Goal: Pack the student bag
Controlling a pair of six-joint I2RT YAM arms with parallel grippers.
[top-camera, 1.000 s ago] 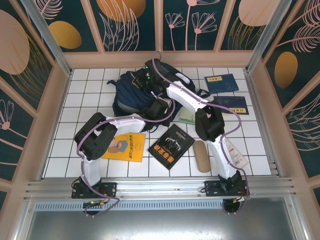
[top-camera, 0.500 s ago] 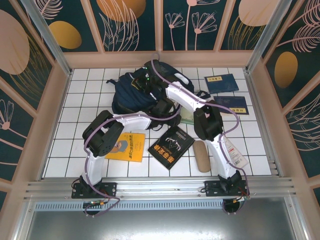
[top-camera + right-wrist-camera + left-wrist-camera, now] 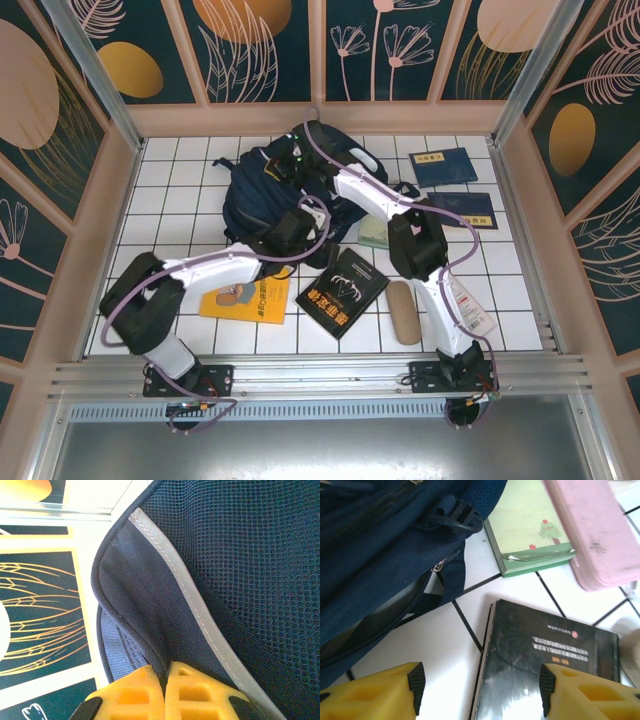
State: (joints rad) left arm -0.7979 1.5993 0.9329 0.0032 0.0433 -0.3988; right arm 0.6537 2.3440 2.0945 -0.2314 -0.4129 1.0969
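Overhead, the large navy-blue fabric backpack (image 3: 262,190) lies at the far middle of the white tiled worktop (image 3: 170,200). From the left wrist, the yellow left fingers (image 3: 375,695) stand apart above a glossy black book (image 3: 540,660), with the backpack just beside it. From the right wrist, the yellow right fingers (image 3: 135,695) are pressed together, pinching a fold of the backpack.

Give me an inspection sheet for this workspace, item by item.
Surface: white tiled table, no spills seen.
Job's things: student bag lying at back centre.
Clutter: yellow book, black book, green notebook, pink case, tan case, blue booklets, loose on table.
Grippers: left gripper open over black book's edge; right gripper shut on student bag fabric.
Cables: purple cables running along both arms.
Surroundings: floral wall panels, metal rail in front.
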